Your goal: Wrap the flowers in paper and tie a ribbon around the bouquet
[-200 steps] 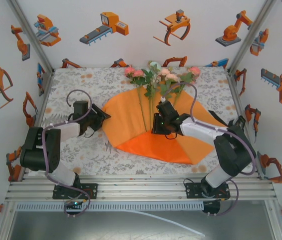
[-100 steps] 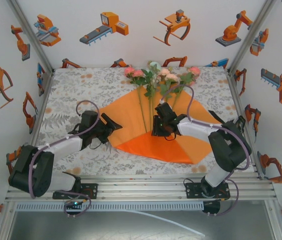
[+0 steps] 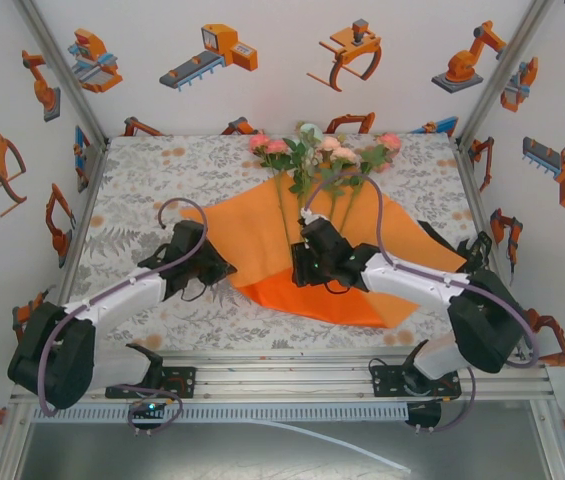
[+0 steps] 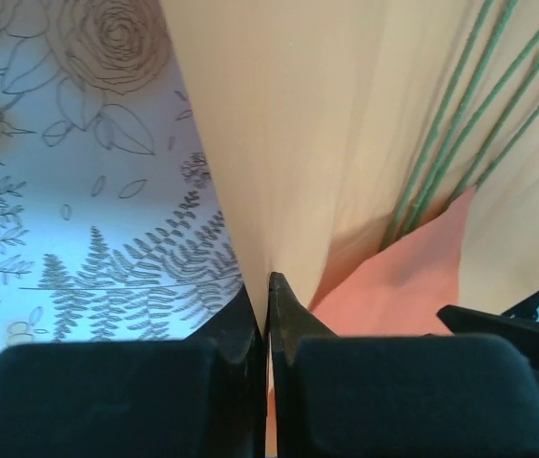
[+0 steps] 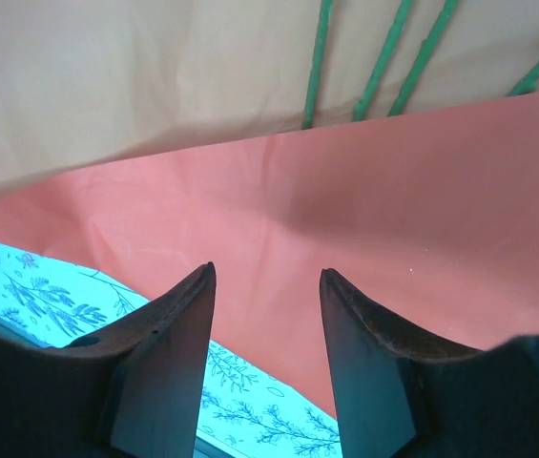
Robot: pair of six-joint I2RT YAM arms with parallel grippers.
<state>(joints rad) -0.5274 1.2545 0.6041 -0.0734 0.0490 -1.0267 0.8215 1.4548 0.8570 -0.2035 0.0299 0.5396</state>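
The orange paper (image 3: 252, 235) lies spread on the table with its near part folded up into a darker flap (image 3: 332, 295). The flowers (image 3: 322, 150) rest on it, heads at the far edge and green stems (image 3: 287, 225) running down under the flap. My left gripper (image 3: 226, 268) is shut on the paper's left edge, and in the left wrist view the sheet (image 4: 345, 143) is pinched between the closed fingertips (image 4: 279, 291). My right gripper (image 3: 300, 270) hovers open over the flap (image 5: 364, 210), nothing between its fingers (image 5: 197, 296). The black ribbon (image 3: 472, 247) lies by the paper's right edge.
A grey floral tablecloth (image 3: 152, 180) covers the table, with white walls close on three sides. The aluminium rail (image 3: 282, 375) runs along the near edge. The right arm (image 3: 422, 285) stretches across the paper's right half.
My left gripper has reached in to the paper's left edge and shut on it, pulling that side inward. My right gripper has shifted left and toward the near edge, and its jaws have widened a little.
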